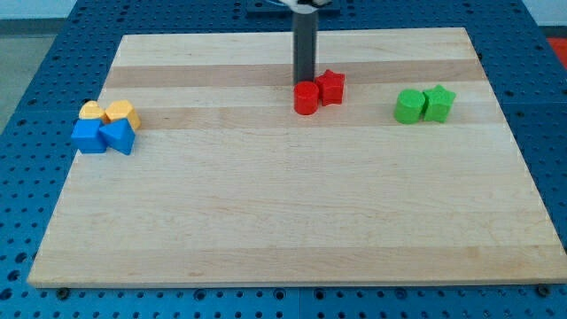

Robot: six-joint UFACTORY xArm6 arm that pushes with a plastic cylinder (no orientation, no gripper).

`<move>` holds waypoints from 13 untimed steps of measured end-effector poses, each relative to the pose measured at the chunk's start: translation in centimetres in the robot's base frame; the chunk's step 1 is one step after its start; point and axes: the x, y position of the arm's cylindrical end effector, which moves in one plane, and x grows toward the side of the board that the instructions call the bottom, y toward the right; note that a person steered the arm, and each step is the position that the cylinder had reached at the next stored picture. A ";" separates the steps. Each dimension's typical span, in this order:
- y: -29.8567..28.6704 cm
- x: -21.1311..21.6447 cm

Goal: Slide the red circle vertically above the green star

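The red circle (306, 98) is a short red cylinder near the top middle of the wooden board. A red star (330, 86) touches it on its upper right. The green star (438, 103) lies toward the view's right, touching a green round block (409, 106) on its left. My tip (305, 80) is the lower end of the dark rod, just above the red circle at its far edge and left of the red star.
At the view's left sit two yellow blocks (111, 112), with a blue block (89, 136) and a blue triangle (118, 137) below them. The wooden board (283, 221) lies on a blue perforated table.
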 end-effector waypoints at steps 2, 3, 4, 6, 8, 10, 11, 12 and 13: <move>-1.5 4.2; 2.6 4.5; 8.0 2.5; 6.9 6.3; 11.7 4.9; 18.0 -0.7; 17.6 0.0; 16.5 0.9; 14.3 0.7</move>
